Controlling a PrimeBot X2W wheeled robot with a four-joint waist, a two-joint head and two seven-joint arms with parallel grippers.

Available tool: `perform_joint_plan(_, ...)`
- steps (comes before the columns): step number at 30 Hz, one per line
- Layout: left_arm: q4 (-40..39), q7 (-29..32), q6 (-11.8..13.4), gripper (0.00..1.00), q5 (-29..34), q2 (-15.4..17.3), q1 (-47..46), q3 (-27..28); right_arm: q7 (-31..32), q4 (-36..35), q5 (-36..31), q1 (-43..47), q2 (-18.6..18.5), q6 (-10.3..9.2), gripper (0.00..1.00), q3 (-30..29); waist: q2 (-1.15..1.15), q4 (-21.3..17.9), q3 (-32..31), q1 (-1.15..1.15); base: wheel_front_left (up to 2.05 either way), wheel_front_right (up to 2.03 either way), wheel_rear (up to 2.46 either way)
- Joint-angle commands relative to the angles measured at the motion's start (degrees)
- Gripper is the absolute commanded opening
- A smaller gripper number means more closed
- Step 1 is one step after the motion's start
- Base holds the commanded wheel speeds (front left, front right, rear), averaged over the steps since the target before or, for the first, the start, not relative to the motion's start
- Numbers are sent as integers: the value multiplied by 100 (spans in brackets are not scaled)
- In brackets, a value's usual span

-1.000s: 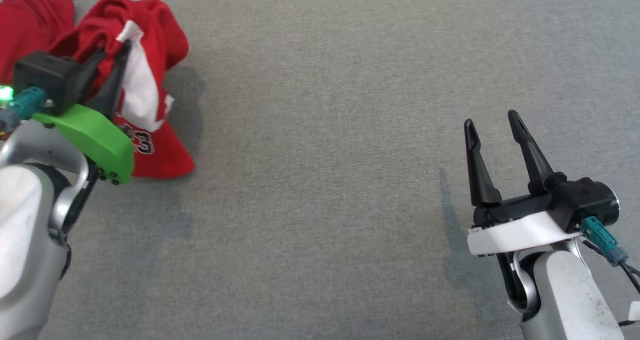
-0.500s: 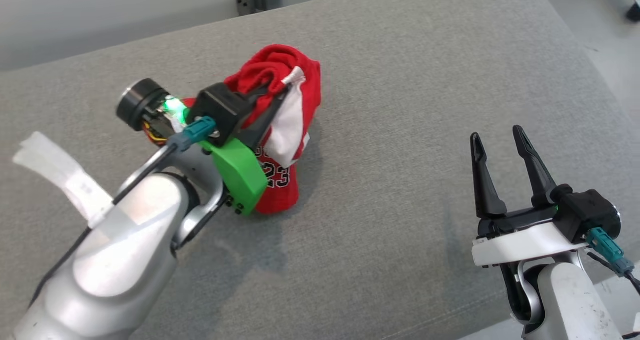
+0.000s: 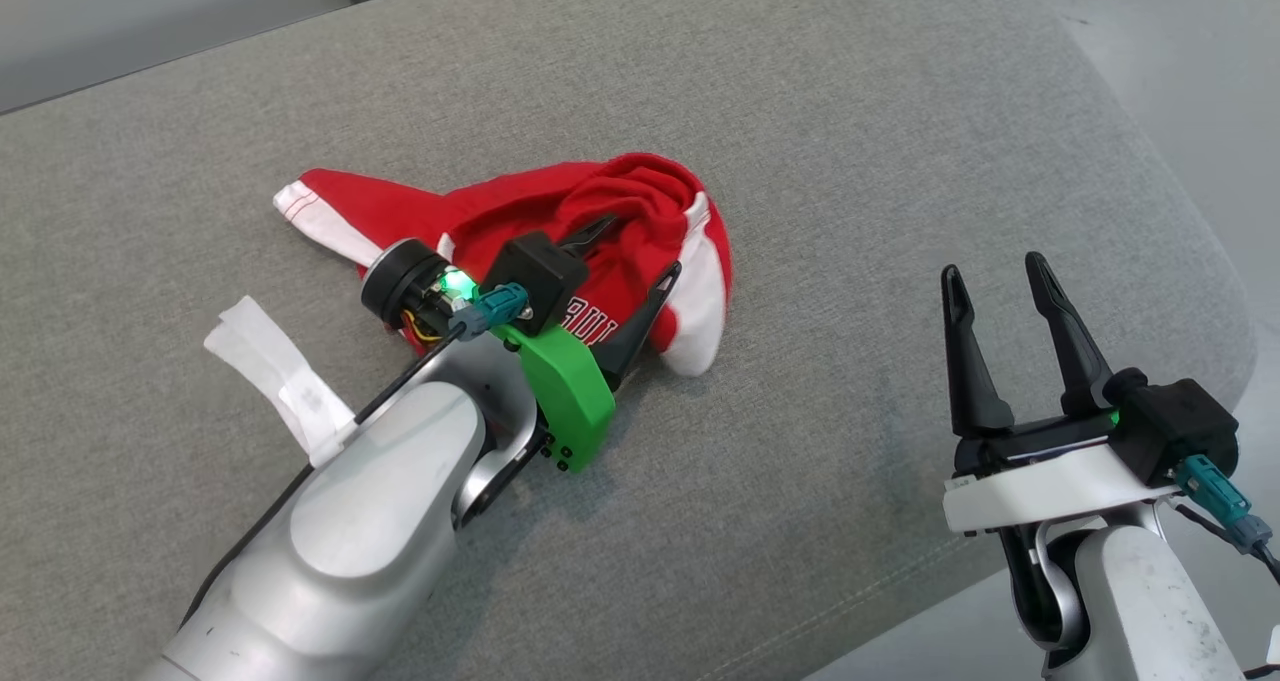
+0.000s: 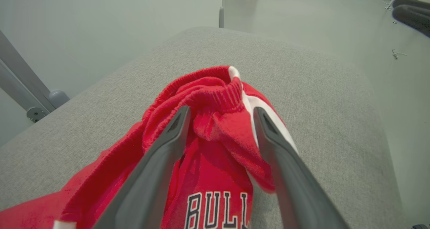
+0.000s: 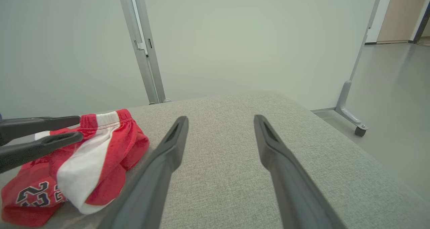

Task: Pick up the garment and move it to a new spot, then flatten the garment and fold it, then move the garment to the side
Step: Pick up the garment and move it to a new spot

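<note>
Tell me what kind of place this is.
Probably a robot test lab rather than a home: a grey fabric-padded work surface, plain partition panels on castor-footed posts, and a bare smooth floor.

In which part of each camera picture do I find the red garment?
Head view: the red garment lies just left of centre on the grey cushion.
Left wrist view: lower centre and lower left.
Right wrist view: lower left corner.
Shared landmark: the left gripper, open over the garment.
</note>
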Motion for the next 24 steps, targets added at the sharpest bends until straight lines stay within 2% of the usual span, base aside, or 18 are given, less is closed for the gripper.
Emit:
perform_joint_plan(1, 83, -110, 13, 100, -8, -29, 77, 11, -18, 7, -32, 22, -5, 0, 100, -3, 0, 116, -34, 0, 0, 0, 0)
perform_joint_plan(6, 275, -485, 95, 100, -98, -109, 157, 121, -18, 21, -106, 33, -5, 0, 100, 4, 0, 418, -170, 0, 0, 0, 0)
perform_joint_plan(14, 308, -1040, 341, 100, -278, -19, 555, 364, -18, 45, -257, 112, -8, 0, 100, -58, 0, 960, -513, 0, 0, 0, 0)
perform_joint_plan(24, -32, -1525, 906, 100, -739, 47, 1776, 1181, -18, 122, -405, 357, -8, 0, 100, -106, 0, 1570, -1162, 0, 0, 0, 0)
